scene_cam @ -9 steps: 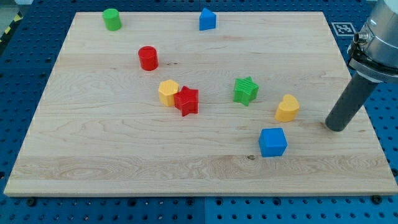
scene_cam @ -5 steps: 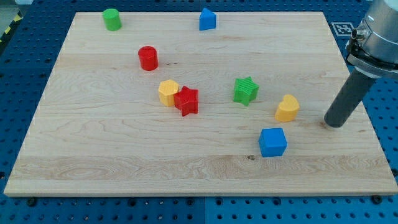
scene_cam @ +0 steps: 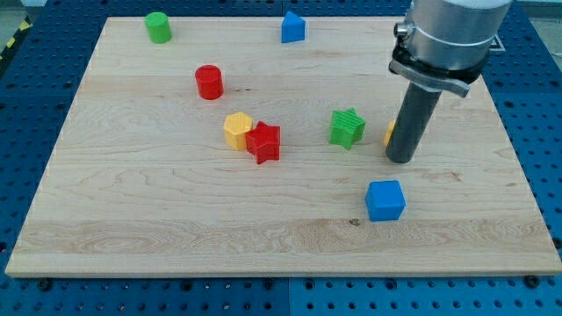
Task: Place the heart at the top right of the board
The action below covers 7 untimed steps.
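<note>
Yellow heart nearly hidden behind my rod, mid-board toward the view's right.

Left to right: green cylinder (scene_cam: 158, 27), red cylinder (scene_cam: 209, 82), yellow block (scene_cam: 236, 130) touching the red star (scene_cam: 263, 142), blue block (scene_cam: 292, 27) up top, green star (scene_cam: 348, 127), blue cube (scene_cam: 385, 200). My tip (scene_cam: 400, 160) sits on the bottom side of the yellow heart (scene_cam: 389, 132), apparently placed to shove it toward the top right corner. No claw here, just the rod.

My tip (scene_cam: 400, 159) now against yellow heart (scene_cam: 389, 133)

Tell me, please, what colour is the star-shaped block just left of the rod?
Green: the green star, seen in the camera view, sits left of my tip.
</note>
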Each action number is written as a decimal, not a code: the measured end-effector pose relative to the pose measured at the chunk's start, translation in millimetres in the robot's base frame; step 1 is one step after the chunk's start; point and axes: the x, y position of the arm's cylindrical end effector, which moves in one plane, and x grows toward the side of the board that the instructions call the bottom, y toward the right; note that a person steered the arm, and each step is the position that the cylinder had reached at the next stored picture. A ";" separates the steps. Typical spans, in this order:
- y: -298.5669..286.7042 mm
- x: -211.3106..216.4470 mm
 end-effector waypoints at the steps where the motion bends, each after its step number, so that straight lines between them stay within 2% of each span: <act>1: 10.1 -11.6; 4: -9.3 -39.9; 5: -9.4 -61.8; 6: -6.5 -63.5; 7: 24.7 -63.5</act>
